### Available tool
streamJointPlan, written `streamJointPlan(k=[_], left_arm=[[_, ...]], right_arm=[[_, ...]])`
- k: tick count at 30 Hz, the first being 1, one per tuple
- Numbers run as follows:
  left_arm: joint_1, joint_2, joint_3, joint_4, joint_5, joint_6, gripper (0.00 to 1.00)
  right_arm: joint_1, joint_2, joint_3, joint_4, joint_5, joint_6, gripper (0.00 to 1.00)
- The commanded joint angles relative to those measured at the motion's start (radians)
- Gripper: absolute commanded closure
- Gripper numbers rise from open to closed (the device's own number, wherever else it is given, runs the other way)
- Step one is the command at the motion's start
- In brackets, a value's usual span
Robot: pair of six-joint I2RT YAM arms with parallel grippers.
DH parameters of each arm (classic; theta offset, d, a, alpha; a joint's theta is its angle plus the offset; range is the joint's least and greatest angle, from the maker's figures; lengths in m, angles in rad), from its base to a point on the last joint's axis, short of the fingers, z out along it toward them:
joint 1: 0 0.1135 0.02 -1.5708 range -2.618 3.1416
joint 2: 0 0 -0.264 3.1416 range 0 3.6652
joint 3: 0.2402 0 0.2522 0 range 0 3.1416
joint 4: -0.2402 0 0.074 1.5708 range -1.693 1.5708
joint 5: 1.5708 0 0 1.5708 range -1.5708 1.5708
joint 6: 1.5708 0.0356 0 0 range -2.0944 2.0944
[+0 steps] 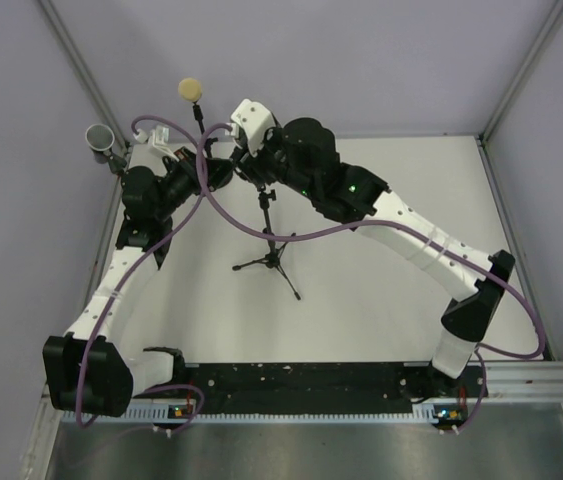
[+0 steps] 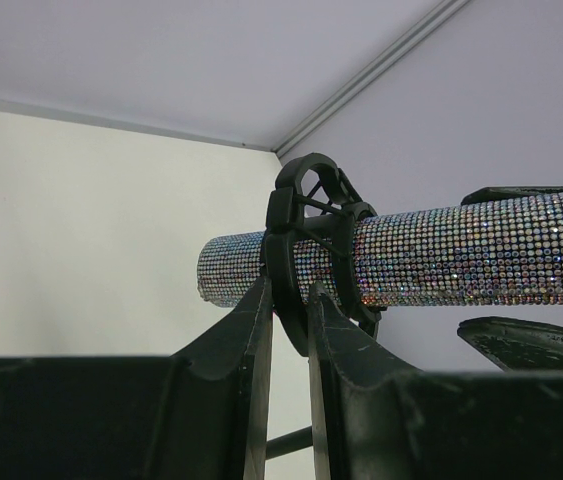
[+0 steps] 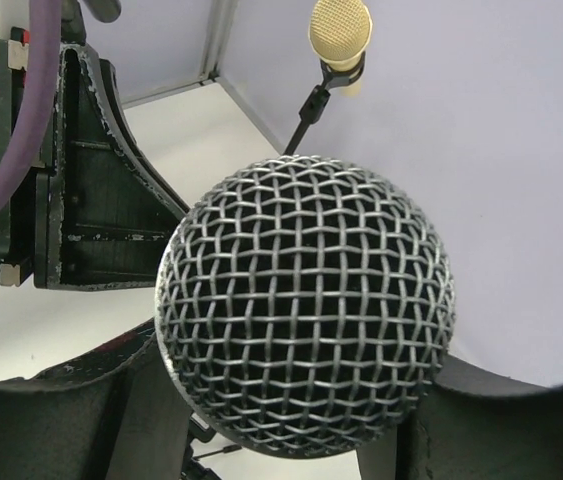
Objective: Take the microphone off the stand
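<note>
The left end effector (image 2: 289, 300) is clenched on the black clip (image 2: 306, 215) at the top of the stand (image 1: 271, 262), its two fingers (image 2: 251, 350) pinching the clip's lower ring with only a thin slit between them; through that clip runs the microphone (image 2: 461, 250), its rhinestone-covered handle lying roughly level, the short butt end poking out on one side and the long part on the other. The right end effector (image 3: 291, 440) is released, jaws spread to either side of the microphone; from the left wrist camera one of its fingers (image 2: 531, 345) sits just below the handle with a sliver of wall showing between, the other along the top; the mesh head (image 3: 306, 300) fills the right wrist view. Seen from above, both arms meet over the stand, whose tripod feet rest on the tabletop (image 1: 381, 300) left of centre, about midway between the near and far edges; a purple cable (image 1: 223, 210) loops across the pole; a second microphone (image 1: 191, 90) with a gold mesh head stands just beyond, toward the far-left corner.
</note>
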Motion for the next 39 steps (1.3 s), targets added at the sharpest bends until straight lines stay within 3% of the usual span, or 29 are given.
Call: streamJointPlan(k=[1, 18, 39], left_arm=[[0.01, -0.016, -0.027, -0.008, -0.002, 0.06, 1.0], [0.01, -0.011, -0.021, -0.042, -0.037, 0.079, 1.0], [0.01, -0.002, -0.013, -0.062, -0.054, 0.099, 1.0]], right_arm=[[0.006, -0.004, -0.002, 0.051, 0.012, 0.018, 0.48], [0.016, -0.042, 0.061, 0.016, 0.015, -0.006, 0.78], [0.062, -0.068, 0.164, -0.038, 0.019, -0.031, 0.78]])
